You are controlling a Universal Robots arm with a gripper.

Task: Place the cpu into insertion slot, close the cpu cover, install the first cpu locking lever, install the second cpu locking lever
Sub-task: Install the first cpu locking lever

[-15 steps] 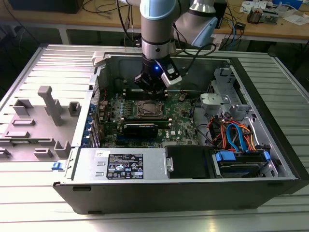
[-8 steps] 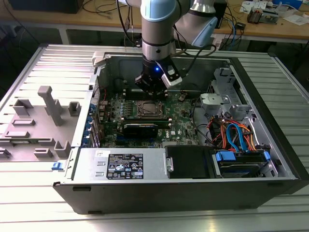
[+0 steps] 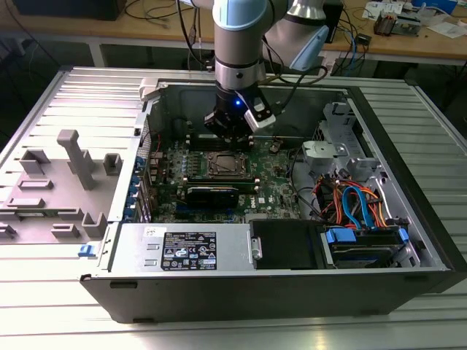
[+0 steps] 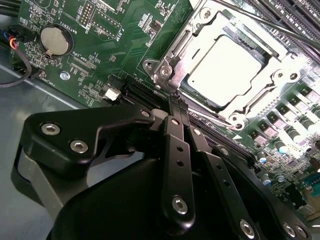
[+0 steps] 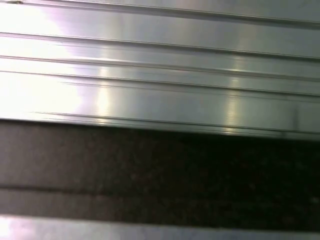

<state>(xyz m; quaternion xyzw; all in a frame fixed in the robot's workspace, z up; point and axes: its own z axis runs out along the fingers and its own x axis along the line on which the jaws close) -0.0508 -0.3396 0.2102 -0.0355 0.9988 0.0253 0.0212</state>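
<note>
Cpu (image 4: 225, 67) seated, cpu cover (image 4: 260, 92) down over the insertion slot (image 4: 172, 60).
Gripper (image 4: 175, 102) jaws pinched together, empty, at the socket's edge; can't tell whether the levers are latched.

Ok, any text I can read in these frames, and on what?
Black-and-white label in the exterior view: print too small to read.
Green circuit board in the second wrist view: white markings, too small to read.
cpu: glare on top, no text legible.
Nothing can be quoted.

Silver-grey cpu (image 4: 225, 70), green circuit board (image 4: 125, 30)
</note>
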